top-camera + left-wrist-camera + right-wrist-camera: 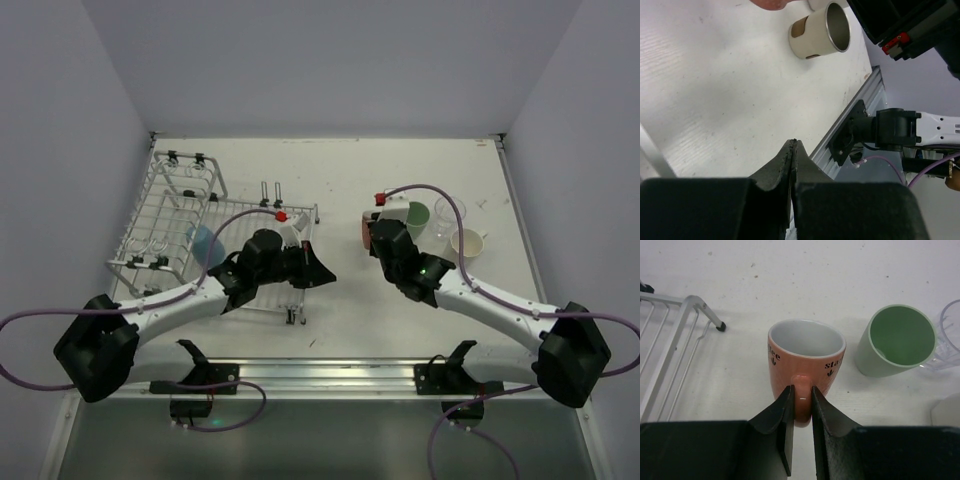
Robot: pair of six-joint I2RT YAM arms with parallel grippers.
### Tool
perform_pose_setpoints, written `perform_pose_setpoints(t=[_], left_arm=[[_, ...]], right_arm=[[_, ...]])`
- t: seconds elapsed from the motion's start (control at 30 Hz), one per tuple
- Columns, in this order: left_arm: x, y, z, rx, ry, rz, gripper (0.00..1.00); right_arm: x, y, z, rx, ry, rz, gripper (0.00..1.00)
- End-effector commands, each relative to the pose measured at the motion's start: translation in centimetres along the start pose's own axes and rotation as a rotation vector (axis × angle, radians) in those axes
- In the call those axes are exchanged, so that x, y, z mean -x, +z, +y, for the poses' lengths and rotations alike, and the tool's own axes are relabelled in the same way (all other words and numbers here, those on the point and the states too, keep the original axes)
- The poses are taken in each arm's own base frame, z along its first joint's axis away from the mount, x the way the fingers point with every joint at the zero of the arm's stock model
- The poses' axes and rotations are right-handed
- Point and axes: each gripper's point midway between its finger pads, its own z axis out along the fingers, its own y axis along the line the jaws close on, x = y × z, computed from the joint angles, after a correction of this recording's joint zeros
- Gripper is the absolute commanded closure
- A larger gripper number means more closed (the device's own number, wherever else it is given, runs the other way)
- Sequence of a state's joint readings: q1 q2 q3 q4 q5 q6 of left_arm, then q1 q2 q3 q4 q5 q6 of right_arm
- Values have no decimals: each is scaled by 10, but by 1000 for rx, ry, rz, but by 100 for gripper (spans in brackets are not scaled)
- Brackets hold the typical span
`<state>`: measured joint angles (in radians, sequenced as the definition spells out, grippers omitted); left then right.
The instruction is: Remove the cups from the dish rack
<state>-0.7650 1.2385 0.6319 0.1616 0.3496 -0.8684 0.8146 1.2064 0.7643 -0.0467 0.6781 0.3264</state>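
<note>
Blue cup (204, 241) inside dish rack (152, 214)

Top view high, looking down on table (340, 170); wrist views close, low; orange mug (806, 365) in top and right wrist

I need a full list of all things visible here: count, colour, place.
table: one, white, under everything.
dish rack: one, silver wire, table's left side.
blue cup: one, blue, inside the dish rack.
mug: one, orange, white inside, right of the rack.
green cup: one, pale green, beside the mug.
clear tumbler: one, transparent, right of the green cup.
cream cup: one, cream, near the tumbler.
left end effector: one, black, shut and empty, beside the rack.
right end effector: one, black, shut on the mug's handle.
</note>
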Motion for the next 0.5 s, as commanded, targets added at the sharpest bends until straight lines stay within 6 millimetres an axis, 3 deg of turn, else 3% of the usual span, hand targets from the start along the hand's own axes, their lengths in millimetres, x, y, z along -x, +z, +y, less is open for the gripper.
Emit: perform_pose_setpoints(t=[0.0,0.07,0.23,0.27,0.33,0.47], left_arm=[[25,13,-31,-174,63,-162,100],[31,21,-38,-216,66,-198,100],[23,55,-45,-292,34,-148,100],[18,66,-37,-274,16,-124,100],[22,74,-43,-299,7,-123,100],[18,95,-35,-297,-29,-86,100]], right_arm=[[47,-3,14,31,180,-98,100],[42,-2,13,22,183,-77,100],[35,5,13,5,178,-57,100],[33,6,12,-3,173,-54,100],[27,8,9,-10,164,-47,100],[27,9,7,-1,160,-65,100]])
